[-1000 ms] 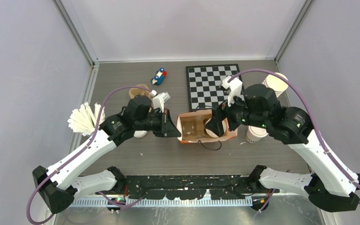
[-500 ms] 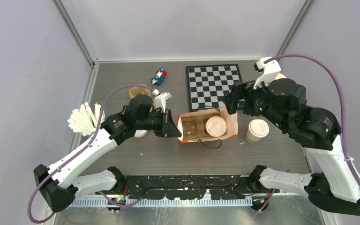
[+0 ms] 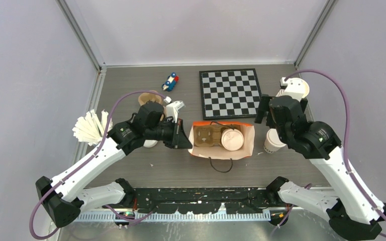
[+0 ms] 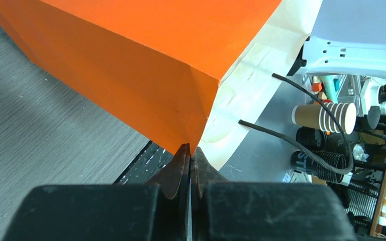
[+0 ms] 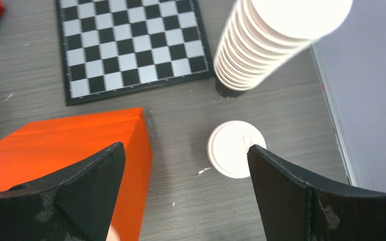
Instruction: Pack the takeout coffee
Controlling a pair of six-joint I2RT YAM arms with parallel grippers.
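Left gripper point(image 4: 190, 161): I am pinching the orange paper bag point(image 3: 216, 123) at its left rim, jaws clamped.
Right gripper point(image 5: 185, 153): hovering right of the bag, jaws apart.
Takeout coffee point(image 3: 231, 139): sitting inside the bag.

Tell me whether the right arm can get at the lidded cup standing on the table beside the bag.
Probably yes. The right gripper hangs open above the lidded cup, which stands free between the orange bag and the cup stack, nothing covering it.
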